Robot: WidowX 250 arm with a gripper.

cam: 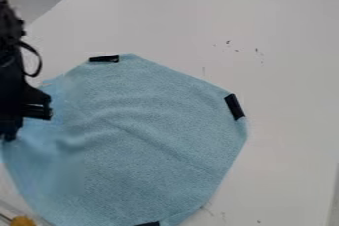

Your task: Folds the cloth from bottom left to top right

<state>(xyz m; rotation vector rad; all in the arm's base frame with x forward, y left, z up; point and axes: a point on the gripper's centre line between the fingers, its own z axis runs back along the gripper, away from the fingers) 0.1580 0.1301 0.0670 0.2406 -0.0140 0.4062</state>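
The blue cloth [145, 121] lies spread on the white bench [278, 61], mostly to the right of and below the end effector [29, 116], with its left part passing beneath it in the view; whether the end effector is wide or narrow I cannot tell. The cloth's outline is broad and many-sided, with no clear long axis, though a crease slants from upper left to lower right. It looks soft and lightly wrinkled, with black strips [234, 107] at its top, right and bottom edges
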